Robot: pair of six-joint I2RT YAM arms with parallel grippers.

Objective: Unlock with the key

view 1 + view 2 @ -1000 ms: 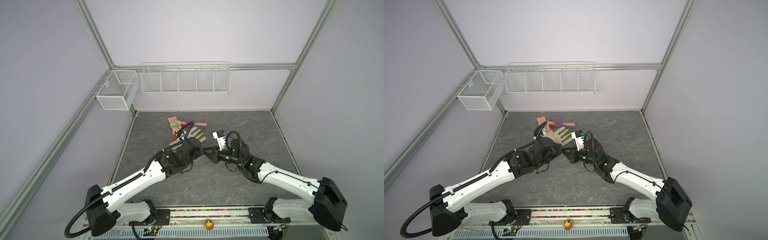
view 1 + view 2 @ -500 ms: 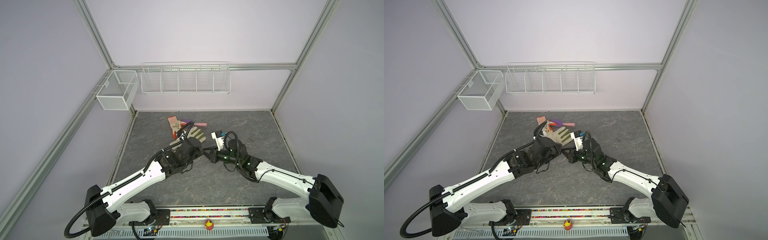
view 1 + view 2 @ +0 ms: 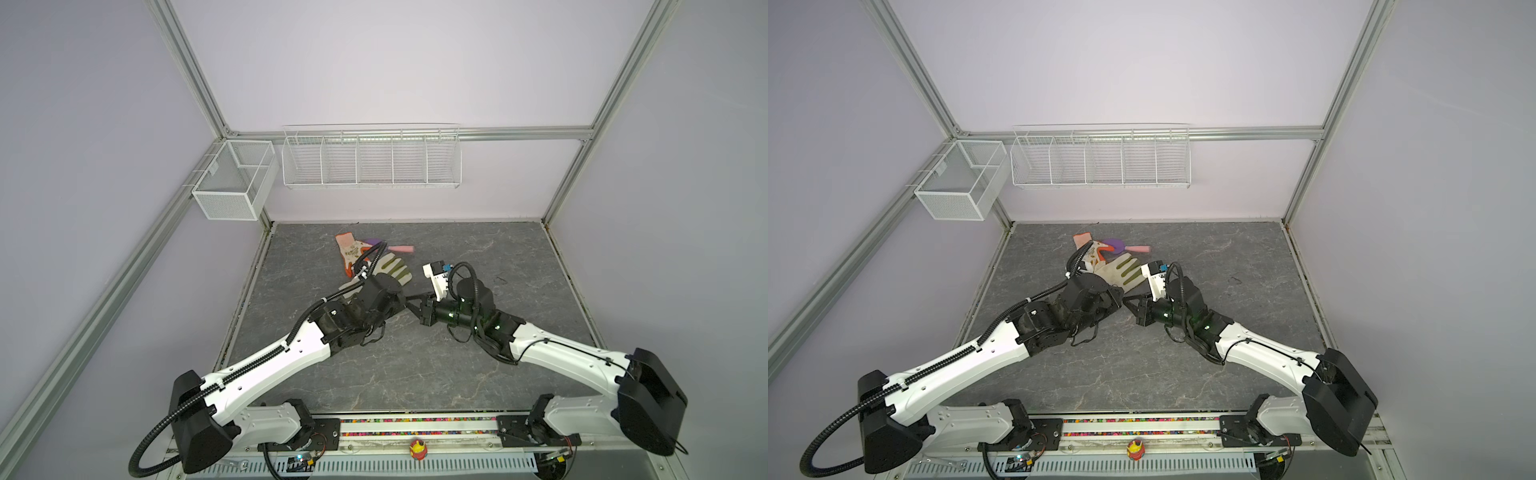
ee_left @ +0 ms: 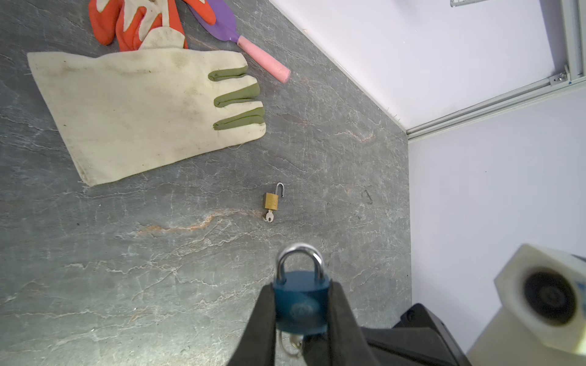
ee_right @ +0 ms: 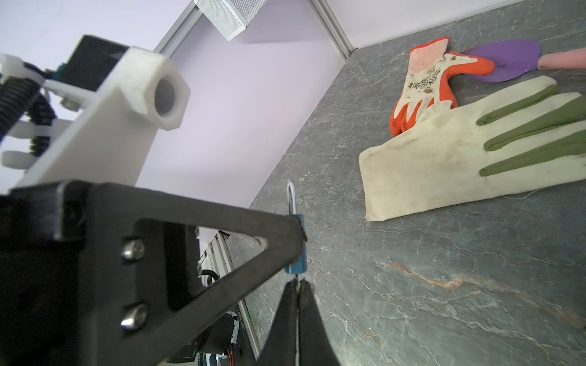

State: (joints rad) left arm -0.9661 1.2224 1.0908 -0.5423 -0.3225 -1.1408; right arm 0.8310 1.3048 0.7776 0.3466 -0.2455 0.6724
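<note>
A blue padlock [image 4: 301,304] with a silver shackle, both legs seated in the body, hangs above the table. My left gripper [image 4: 301,285] is shut on its sides. A small silver key [image 4: 296,342] with a ring sticks out of the lock's underside. In the right wrist view the blue padlock [image 5: 296,250] shows edge-on, and my right gripper [image 5: 298,283] is pinched shut on the key just below it. In both top views the two grippers meet tip to tip over the middle of the table, right gripper [image 3: 415,305] against left gripper [image 3: 1121,301]; lock and key are hidden there.
A small brass padlock [image 4: 271,201] lies on the grey table with its shackle open and a key in it. Behind lie a cream glove [image 4: 142,111], an orange glove [image 4: 133,22] and a purple trowel [image 4: 263,61]. Wire baskets [image 3: 370,158] hang on the back wall.
My right arm has barely moved, and its jaws have closed on the key under the lock. The left arm has held still with the padlock.
</note>
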